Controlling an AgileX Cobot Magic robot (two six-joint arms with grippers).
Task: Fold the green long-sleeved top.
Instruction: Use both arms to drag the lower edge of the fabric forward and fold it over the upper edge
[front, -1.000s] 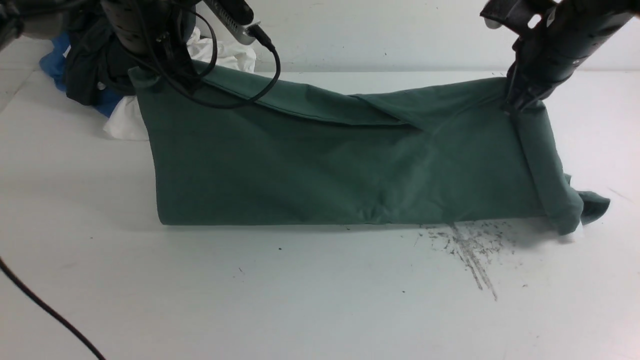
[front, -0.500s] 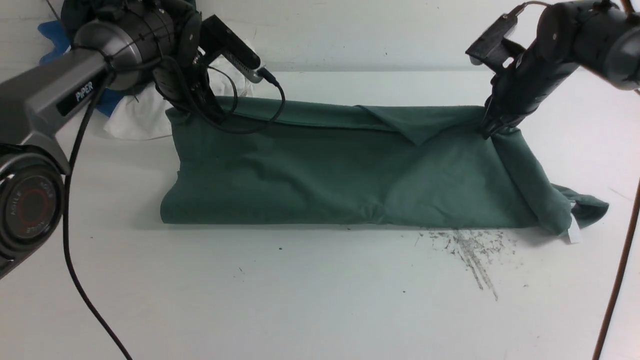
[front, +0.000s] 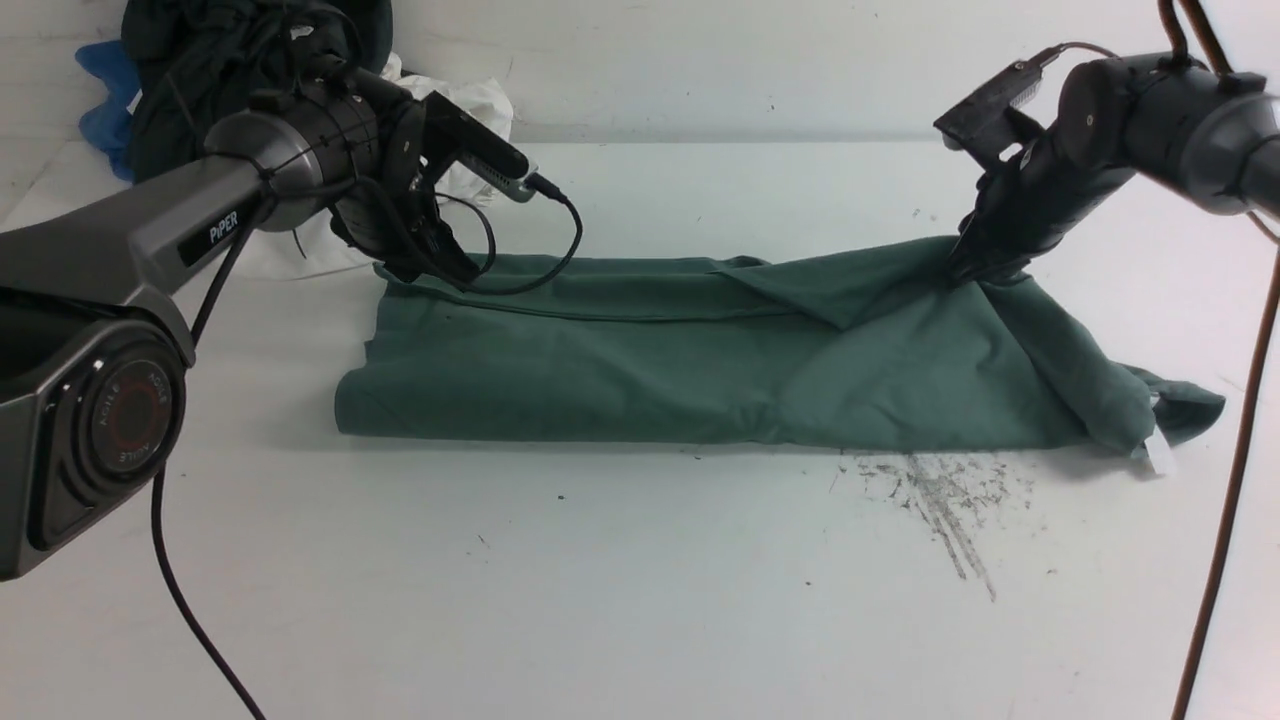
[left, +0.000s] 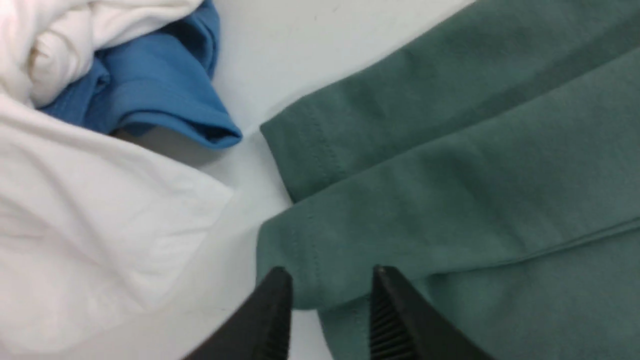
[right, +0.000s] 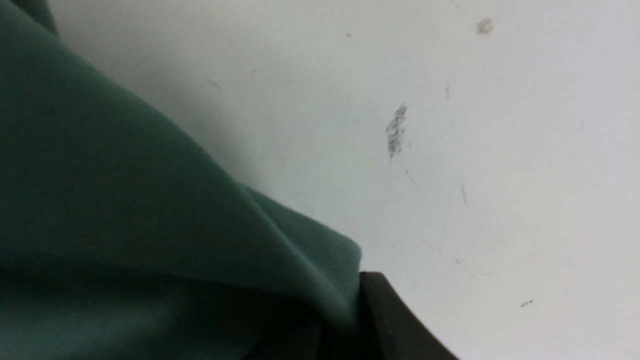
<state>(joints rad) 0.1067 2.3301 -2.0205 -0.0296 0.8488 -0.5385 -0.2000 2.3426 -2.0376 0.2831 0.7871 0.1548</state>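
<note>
Lying folded with bare tabletop (front: 640, 600) in front, the green long-sleeved top (front: 650, 370) peaks rightward — right claw (front: 965, 275) pinches it; left claw (left: 331, 300) gapes over its corner.

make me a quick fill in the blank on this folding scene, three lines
The left tool has its jaws ___, not shut, at a corner of the green long-sleeved top.
The cloth beside the white garment is ___ in colour.
The dark scuff marks on the table lie nearer the robot's ___ side.
Missing words: open; blue; right.
</note>
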